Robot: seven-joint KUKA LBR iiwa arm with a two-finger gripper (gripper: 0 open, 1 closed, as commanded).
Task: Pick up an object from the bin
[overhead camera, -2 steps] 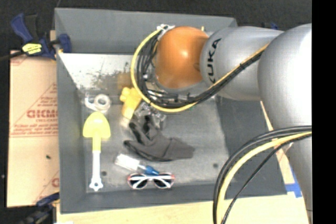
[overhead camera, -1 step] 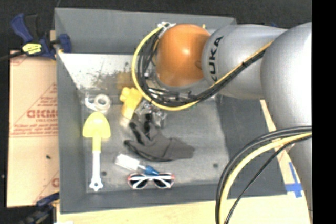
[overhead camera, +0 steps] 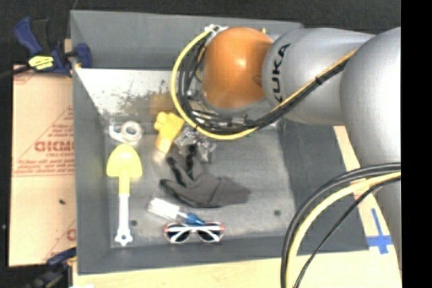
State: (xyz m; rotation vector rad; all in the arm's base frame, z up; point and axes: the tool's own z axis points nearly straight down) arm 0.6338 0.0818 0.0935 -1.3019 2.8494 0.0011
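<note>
The gripper [overhead camera: 193,145] hung low near the middle of the grey bin [overhead camera: 283,172], under the arm's orange cover [overhead camera: 233,67], with yellow and black cables [overhead camera: 177,88] looped round the wrist. Black letters on the silver arm [overhead camera: 324,77] read "KUKA". Whether the pincer was spread or pressed together could not be told, nor whether it pinched anything. It sat over the upper end of a crumpled dark grey cloth [overhead camera: 209,191], which ran from under the gripper toward the bin's near edge. Just beside the gripper, on the side of the left wall, lay a yellow plastic piece [overhead camera: 167,128]. Nearer that wall a white ring [overhead camera: 126,131] lay by a toy shovel [overhead camera: 123,165] with a yellow blade and a white handle, the handle pointing to the near left corner. Along the near edge lay white-framed sunglasses [overhead camera: 194,233] and, touching them, a clear tube with a blue end [overhead camera: 169,210].
</note>
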